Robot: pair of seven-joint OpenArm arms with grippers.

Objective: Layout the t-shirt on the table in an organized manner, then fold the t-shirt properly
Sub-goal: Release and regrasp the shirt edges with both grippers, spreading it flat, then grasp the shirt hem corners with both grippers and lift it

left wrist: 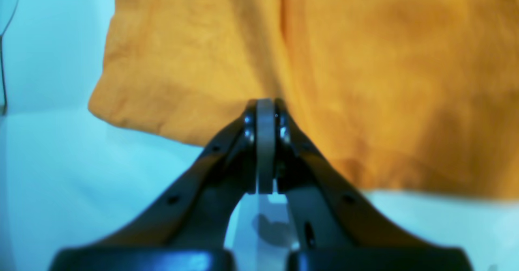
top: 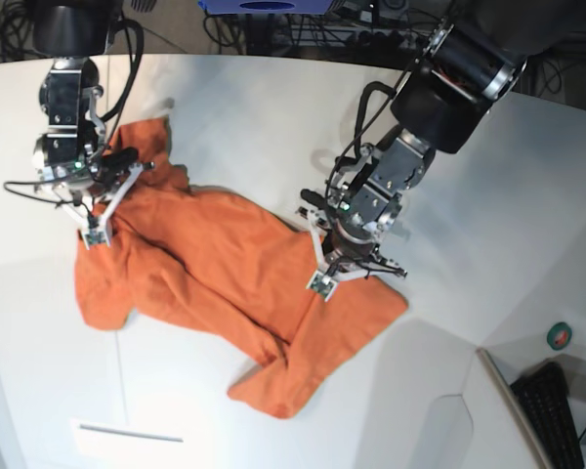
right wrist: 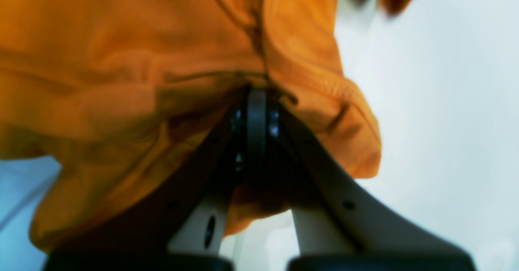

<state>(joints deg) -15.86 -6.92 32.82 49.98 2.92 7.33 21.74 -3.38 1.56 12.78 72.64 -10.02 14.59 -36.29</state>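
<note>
light: bright, even | shadows: soft | wrist views: blurred, bluish tint | base view: sharp

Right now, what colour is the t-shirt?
Plain bright orange t-shirt, no visible pattern; the base view shows it best.

T-shirt (top: 225,293) on table (top: 273,107), btwn both arms.
</note>
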